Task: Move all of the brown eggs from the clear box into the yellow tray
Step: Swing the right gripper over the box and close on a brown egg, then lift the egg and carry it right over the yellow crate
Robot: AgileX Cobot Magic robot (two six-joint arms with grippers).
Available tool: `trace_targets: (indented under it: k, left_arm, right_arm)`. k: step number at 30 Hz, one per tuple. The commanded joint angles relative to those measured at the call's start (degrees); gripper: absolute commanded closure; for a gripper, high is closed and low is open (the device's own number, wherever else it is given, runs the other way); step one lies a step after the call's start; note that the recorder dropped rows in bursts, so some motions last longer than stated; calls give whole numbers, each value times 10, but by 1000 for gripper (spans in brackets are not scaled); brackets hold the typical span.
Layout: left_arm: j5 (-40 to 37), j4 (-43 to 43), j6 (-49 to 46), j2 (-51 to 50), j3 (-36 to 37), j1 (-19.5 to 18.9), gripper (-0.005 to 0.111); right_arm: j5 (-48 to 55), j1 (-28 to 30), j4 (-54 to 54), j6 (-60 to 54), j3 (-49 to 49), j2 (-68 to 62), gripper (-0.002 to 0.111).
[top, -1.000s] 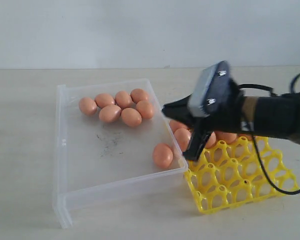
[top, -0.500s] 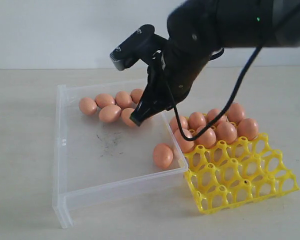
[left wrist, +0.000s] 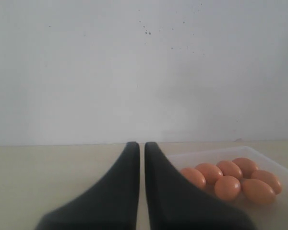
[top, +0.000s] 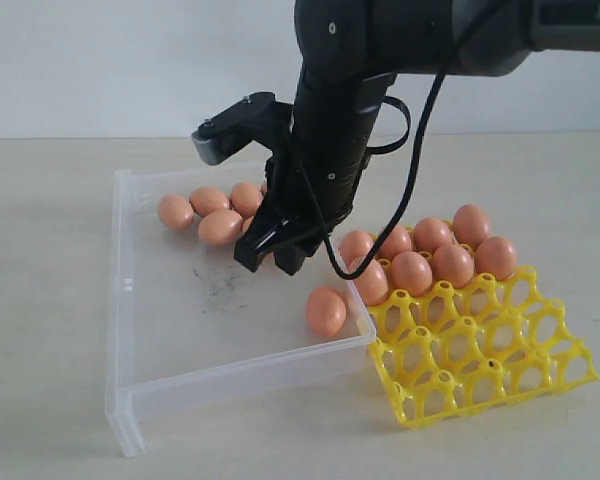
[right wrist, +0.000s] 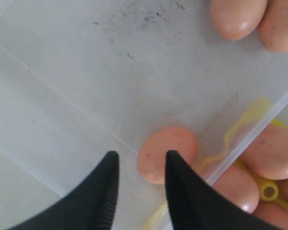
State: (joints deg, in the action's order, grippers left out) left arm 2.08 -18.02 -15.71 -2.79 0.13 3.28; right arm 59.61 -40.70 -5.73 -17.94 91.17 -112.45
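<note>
in the outside view the dark right arm (top: pixel 380 60) comes down from the top of the frame, and we see the right gripper (top: pixel 268 260) hanging over the middle of the box (top: pixel 125 300), which takes up the left half of the frame on the table (top: pixel 40 400). its fingers (top: pixel 248 258) stand partly apart with nothing between them. four eggs (top: pixel 220 227) lie bunched in the upper left of the box; the arm may hide more. a lone egg (top: pixel 325 310) lies on the box floor near its lower right corner. the tray (top: pixel 480 370) sits at the lower right of the frame, just beside the box, and eight eggs fill the two rows nearest the top of the frame

in the left wrist view the left gripper (left wrist: pixel 137 146) has its fingers almost pressed together, only a thin slit between them, and it holds nothing. beyond it we see a corner of the box (left wrist: pixel 285 211) with seven eggs (left wrist: pixel 228 187) lying close together, and a pale wall (left wrist: pixel 134 72) behind

in the right wrist view the right gripper (right wrist: pixel 140 158) is partly open and empty, looking down on the box floor (right wrist: pixel 62 72) with its dark scuffs (right wrist: pixel 144 17). the lone egg (right wrist: pixel 180 141) lies below, partly behind one finger, close to the box wall. through that wall we make out the tray (right wrist: pixel 269 189) and eggs (right wrist: pixel 273 151) seated in it
</note>
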Motion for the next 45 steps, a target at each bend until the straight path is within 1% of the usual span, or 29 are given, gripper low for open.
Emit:
trace_targets:
  k: [1,2,4,9,14,21,29,31,33,35,36,42,43,45]
  left_arm:
    - [9,-3,-3,-2,-1,2,103]
    - [9,-3,-3,-2,-1,2,103]
    - [9,-3,-3,-2,-1,2,103]
    - [9,-3,-3,-2,-1,2,103]
    - [9,-3,-3,-2,-1,2,103]
    - [9,-3,-3,-2,-1,2,103]
    - [9,-3,-3,-2,-1,2,103]
    - [9,-3,-3,-2,-1,2,103]
    - [9,-3,-3,-2,-1,2,103]
    - [9,-3,-3,-2,-1,2,103]
    - [9,-3,-3,-2,-1,2,103]
    - [9,-3,-3,-2,-1,2,103]
    - [9,-3,-3,-2,-1,2,103]
    - [9,-3,-3,-2,-1,2,103]
  right_arm:
    - [54,3,12,20,12,-34,57]
    - [72,3,13,24,15,-48,57]
    - [76,3,13,49,20,-73,57]
    - [11,3,19,107,23,-111,57]
    - [-28,3,57,179,38,-122,57]
    - [-31,3,57,192,42,-122,57]
    - [9,3,57,176,42,-122,57]
    - [2,3,57,174,42,-122,62]
    - [-5,3,63,174,42,-122,80]
    - [-10,3,63,174,42,-125,102]
    - [-8,3,57,173,42,-127,108]
    - [19,3,48,121,42,-174,109]
    - [11,3,48,117,42,-179,109]
    - [-43,2,48,108,42,-177,109]
